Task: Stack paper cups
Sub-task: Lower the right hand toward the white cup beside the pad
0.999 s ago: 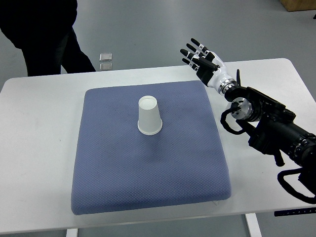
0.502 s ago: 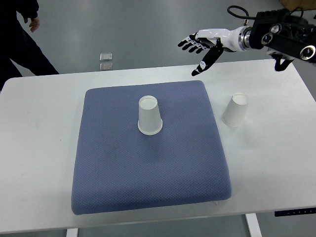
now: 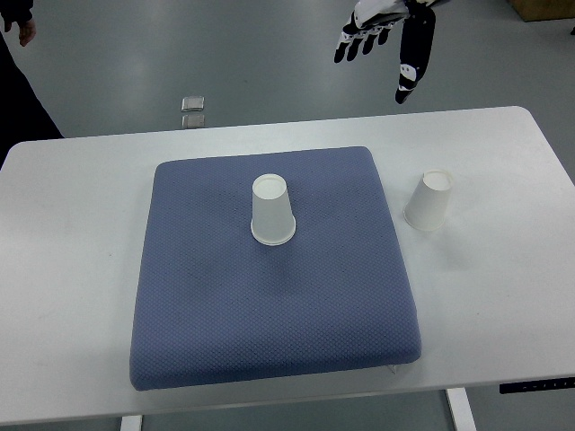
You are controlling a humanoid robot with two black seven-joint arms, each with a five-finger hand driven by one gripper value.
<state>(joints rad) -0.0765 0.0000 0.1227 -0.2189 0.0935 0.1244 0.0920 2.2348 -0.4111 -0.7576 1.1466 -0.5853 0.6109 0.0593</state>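
White table point(image 3: 81, 287), rounded corners, long edges running left to right. Grey smooth floor point(image 3: 260, 54) beyond its far edge. Two small square pale tiles or plates point(image 3: 192, 110) lie on the floor just past the far edge, one behind the other; too small to tell what they are.

A blue-grey textured mat point(image 3: 269, 305) covers the middle of the table, roughly square, its near edge close to the table's near edge, bare white margins left and right.

First paper cup point(image 3: 272, 210): white, upside down, rim on the mat, standing a little beyond the mat's centre. Second paper cup point(image 3: 429, 200): white, also upside down, standing on bare table just off the mat's right edge, toward the table's far right corner. The two cups are well apart, not stacked.

A robot hand point(image 3: 386, 31) shows at the top edge of the view, above the floor beyond the table's far edge, well clear of both cups. Fingers black-tipped, spread and pointing down, thumb hanging apart; it holds nothing. Its arm is cut off by the top edge, but it is my right arm.

Far left corner of the room view: a person point(image 3: 18, 63) in dark clothing, partly in view, hand at the top edge.

A brown box corner point(image 3: 544, 9) at top right.
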